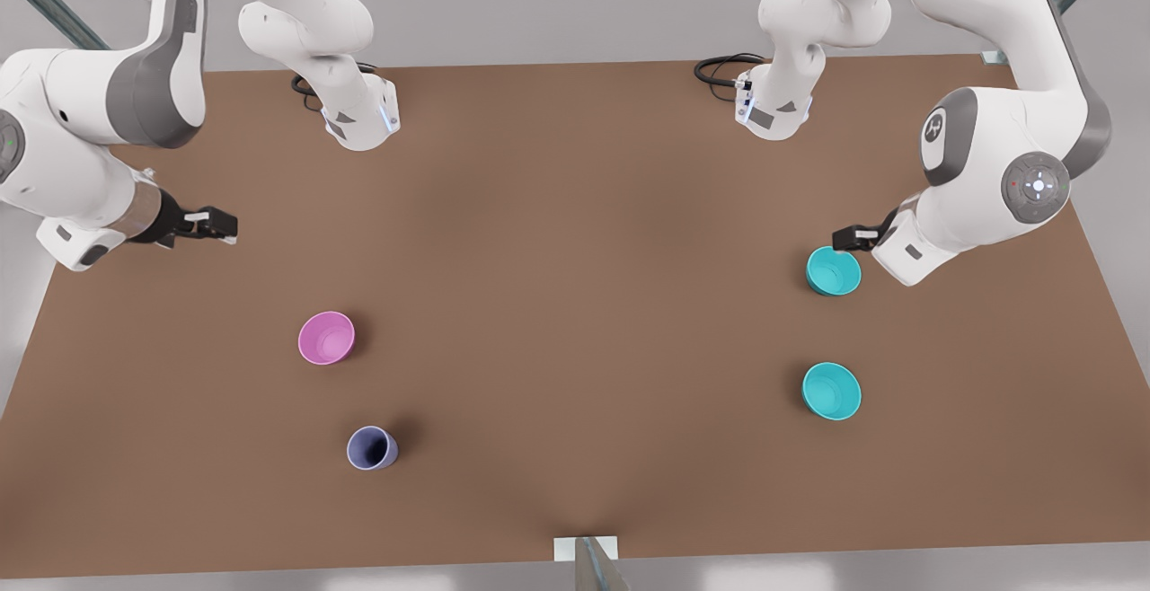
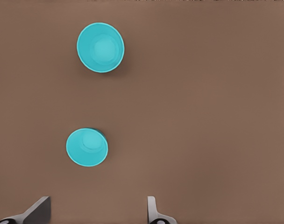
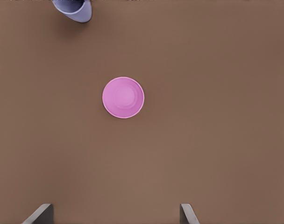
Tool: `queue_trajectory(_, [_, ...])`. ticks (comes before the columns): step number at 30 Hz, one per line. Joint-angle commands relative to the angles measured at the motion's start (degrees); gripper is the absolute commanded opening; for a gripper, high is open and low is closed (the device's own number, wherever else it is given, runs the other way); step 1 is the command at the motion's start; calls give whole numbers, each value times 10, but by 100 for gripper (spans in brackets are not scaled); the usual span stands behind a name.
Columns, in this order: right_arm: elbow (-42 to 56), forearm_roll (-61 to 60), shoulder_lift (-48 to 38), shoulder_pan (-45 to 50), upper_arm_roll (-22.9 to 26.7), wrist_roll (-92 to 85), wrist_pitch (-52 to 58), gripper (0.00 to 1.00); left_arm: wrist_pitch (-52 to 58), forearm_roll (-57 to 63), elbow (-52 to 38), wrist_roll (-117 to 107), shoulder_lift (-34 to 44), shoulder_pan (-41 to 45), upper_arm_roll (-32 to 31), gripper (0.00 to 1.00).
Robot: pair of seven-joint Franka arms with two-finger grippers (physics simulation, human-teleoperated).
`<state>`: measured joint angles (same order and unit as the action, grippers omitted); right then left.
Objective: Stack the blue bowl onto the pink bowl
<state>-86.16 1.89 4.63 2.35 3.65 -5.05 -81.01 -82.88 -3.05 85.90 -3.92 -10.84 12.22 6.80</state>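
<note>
The right tool (image 1: 211, 224) is held wide open near the counter's (image 1: 575, 214) left edge, the pink bowl (image 1: 326, 338) lying well apart. The left tool (image 1: 853, 237), likewise wide, is poised just beside the blue bowl (image 1: 833, 270) near the right edge.

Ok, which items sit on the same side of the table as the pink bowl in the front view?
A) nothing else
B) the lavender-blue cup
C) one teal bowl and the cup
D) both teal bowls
B: the lavender-blue cup stands just in front of the pink bowl on the front view's left, while both teal bowls sit far across on the front view's right.
</note>
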Motion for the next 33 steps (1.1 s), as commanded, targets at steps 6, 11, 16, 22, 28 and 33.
queue_trajectory(6, [-20,12,159,-37,1,-62,-138,100,-9,-5,0,-8,0,0,1,100])
queue_trajectory(11, [-82,2,263,-57,1,-56,-339,100,-9,-5,0,-7,-1,-6,1,100])
queue_trajectory(16, [-163,-6,234,-54,-4,-53,-386,100,-9,-5,0,-8,-6,-7,0,100])
queue_trajectory(22, [-206,-9,246,-38,-5,-43,-387,100,-9,-6,0,-8,-9,-7,0,100])
queue_trajectory(28, [-198,-14,278,-38,-5,-43,-405,100,-10,-18,-2,-13,-10,-11,1,100])
queue_trajectory(33, [-198,-19,296,-38,-5,-43,-415,99,-10,-19,-2,-11,-9,-12,1,100])
